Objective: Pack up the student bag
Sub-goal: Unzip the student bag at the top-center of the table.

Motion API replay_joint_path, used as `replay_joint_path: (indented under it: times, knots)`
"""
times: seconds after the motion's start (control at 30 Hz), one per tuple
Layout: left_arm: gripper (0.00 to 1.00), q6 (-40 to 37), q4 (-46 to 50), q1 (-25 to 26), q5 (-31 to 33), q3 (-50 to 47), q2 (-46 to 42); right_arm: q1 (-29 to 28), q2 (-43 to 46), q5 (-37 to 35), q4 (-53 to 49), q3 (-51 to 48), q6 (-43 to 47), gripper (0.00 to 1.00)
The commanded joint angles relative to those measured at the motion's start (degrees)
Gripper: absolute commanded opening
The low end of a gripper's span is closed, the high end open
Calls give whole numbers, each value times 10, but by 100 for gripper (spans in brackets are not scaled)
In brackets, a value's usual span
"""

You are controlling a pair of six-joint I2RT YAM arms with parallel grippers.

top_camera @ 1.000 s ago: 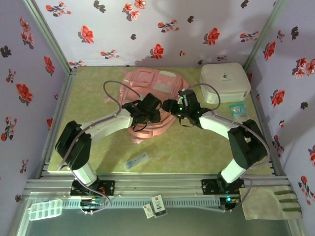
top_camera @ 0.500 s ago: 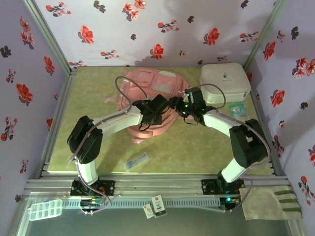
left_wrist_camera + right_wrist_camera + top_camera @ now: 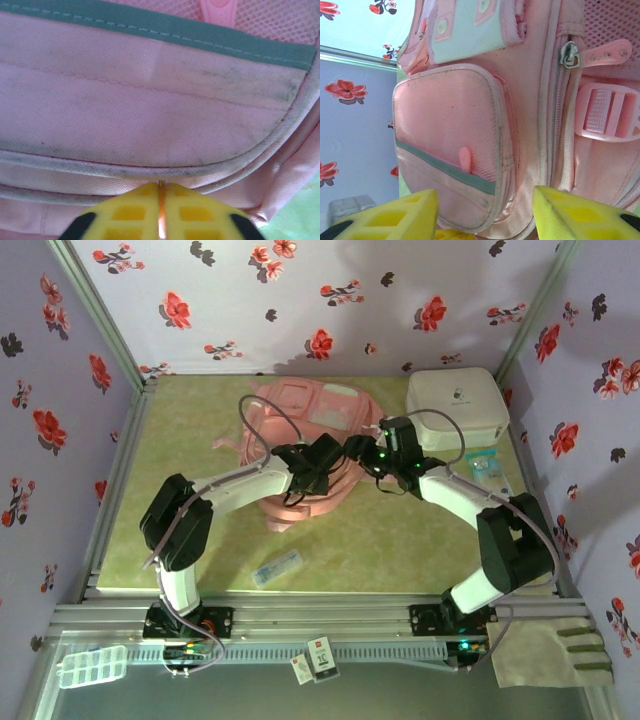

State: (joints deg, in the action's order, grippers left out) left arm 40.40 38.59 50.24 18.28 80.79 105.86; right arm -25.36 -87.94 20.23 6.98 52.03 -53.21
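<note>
- Looking down from the top camera, the student bag [image 3: 300, 405] lies flat on the green table [image 3: 400, 540], right under both grippers and stretching away past their tips.
- left gripper [image 3: 161, 220] is clenched tight, its yellow pads squeezed together right at the bag's piped edge seam. There's a thin pinkish line between the pads, but I can't tell if that's fabric.
- Just beyond its tips there's a pale pink panel with a teal trim [image 3: 150, 31].
- right gripper [image 3: 485, 220] is released, with its fingers [image 3: 390, 215] wide apart and nothing in them.
- Straight ahead of it sits the small front pocket [image 3: 445, 140] with a little pink pull tab [image 3: 465, 159].
- To the right of those fingers are a metal zip pull [image 3: 570, 54] and a pink buckle [image 3: 607, 112].
- A white hard case [image 3: 455, 405] sits just beyond the right gripper, on its right.
</note>
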Motion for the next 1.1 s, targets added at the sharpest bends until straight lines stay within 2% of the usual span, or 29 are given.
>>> replay_joint_path:
  times: [0.0,0.13,0.37,0.57,0.77,1.07]
  knots:
    - [0,-14,-6,-3,5,-1,9,2,15,-12,-15,-6,-18,53]
    - [0,-32,-35,-5,-12,-19,-18,0,10,-12,-13,-9,-40,52]
    - [0,-89,-123,-7,-107,-68,-91,-8,-29,17,20,0,-74,48]
    - [0,-95,-127,-7,-128,-55,-81,-29,-33,7,28,-1,-79,47]
    - [0,-108,-123,-7,-138,-41,-75,-34,-40,-23,4,3,-83,35]
    - [0,-148,-109,-31,-186,-13,-60,-31,-56,-78,-38,40,-55,15]
